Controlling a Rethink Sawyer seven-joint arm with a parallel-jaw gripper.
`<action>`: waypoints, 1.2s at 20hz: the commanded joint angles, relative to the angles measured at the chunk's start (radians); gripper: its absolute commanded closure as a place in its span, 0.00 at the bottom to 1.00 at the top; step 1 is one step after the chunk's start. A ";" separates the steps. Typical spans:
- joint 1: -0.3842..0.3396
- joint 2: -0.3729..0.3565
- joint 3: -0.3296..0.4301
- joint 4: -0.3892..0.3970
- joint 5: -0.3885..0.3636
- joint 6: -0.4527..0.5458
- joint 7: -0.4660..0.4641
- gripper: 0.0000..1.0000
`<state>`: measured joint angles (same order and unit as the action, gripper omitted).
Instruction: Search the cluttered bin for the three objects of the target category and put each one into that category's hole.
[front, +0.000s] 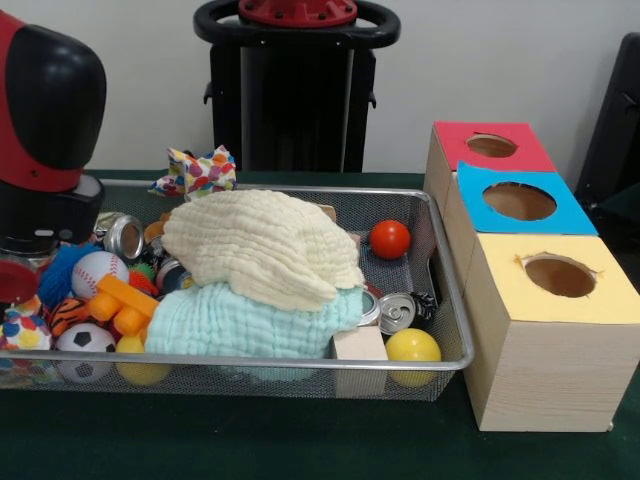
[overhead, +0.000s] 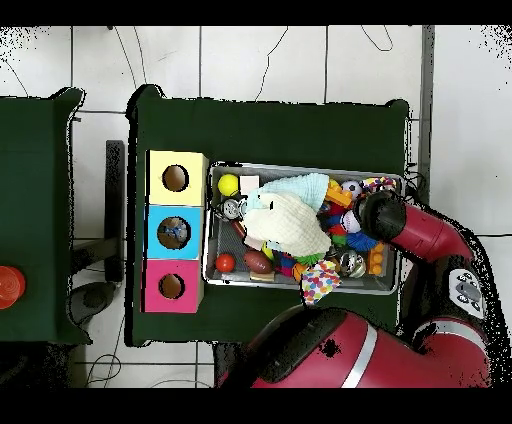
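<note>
A wire mesh bin (front: 440, 290) holds a heap of clutter. A cream cloth (front: 265, 245) lies on top of a mint cloth (front: 250, 322). A red ball (front: 390, 239), a yellow ball (front: 413, 347), a tin can (front: 397, 312) and a wooden block (front: 358, 345) sit at the bin's right end. At the left end lie a soccer ball (front: 83, 340), a baseball (front: 97, 270) and an orange toy (front: 125, 300). My gripper (front: 22, 262) is low over those toys, mostly hidden under the arm's wrist (overhead: 381, 215).
Three wooden boxes stand beside the bin, each with a round hole: red top (front: 455, 135), blue top (front: 575, 215), yellow top (front: 500, 290). A patterned cloth (front: 195, 172) hangs over the bin's far rim. A second can (front: 125, 237) lies near the arm.
</note>
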<state>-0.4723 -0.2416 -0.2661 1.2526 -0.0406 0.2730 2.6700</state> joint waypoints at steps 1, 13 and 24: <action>-0.039 0.096 0.144 -0.012 0.008 -0.124 0.053 0.00; -0.054 0.095 0.176 -0.014 0.021 -0.073 0.031 1.00; -0.072 0.045 0.208 0.051 0.052 -0.004 0.059 1.00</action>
<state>-0.5305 -0.2064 -0.1952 1.2516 -0.0365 0.2345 2.6700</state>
